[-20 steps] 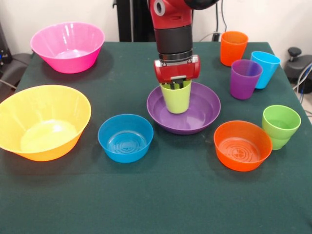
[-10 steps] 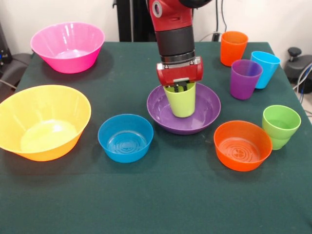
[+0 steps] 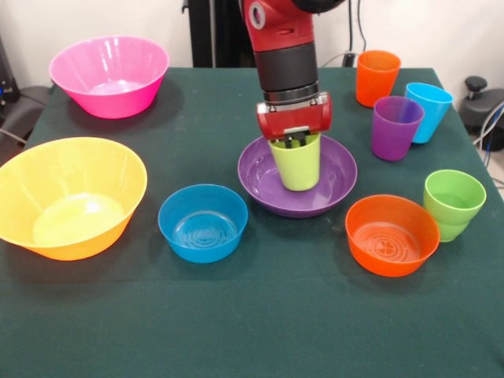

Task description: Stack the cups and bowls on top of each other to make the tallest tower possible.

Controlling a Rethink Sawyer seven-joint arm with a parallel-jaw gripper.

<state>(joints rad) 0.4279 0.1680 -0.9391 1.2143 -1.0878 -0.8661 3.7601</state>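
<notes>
Front view: the gripper point(image 3: 295, 142) has its fingers down inside the lime-yellow cup point(image 3: 298, 164), seemingly clamped on its rim, holding it upright inside the wide purple bowl point(image 3: 268, 177) at mid-counter. I'd set it dead centre and flat before letting go, or the small blue bowl point(image 3: 203, 223) won't sit level later.

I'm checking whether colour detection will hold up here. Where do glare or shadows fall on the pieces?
Front view: soft, even light; pale sheen inside the yellow-orange bowl and the pink bowl; ring highlights on the floors of the small blue bowl and small orange bowl; the gripper shades the lime-yellow cup mouth; faint shadows on the table.
</notes>
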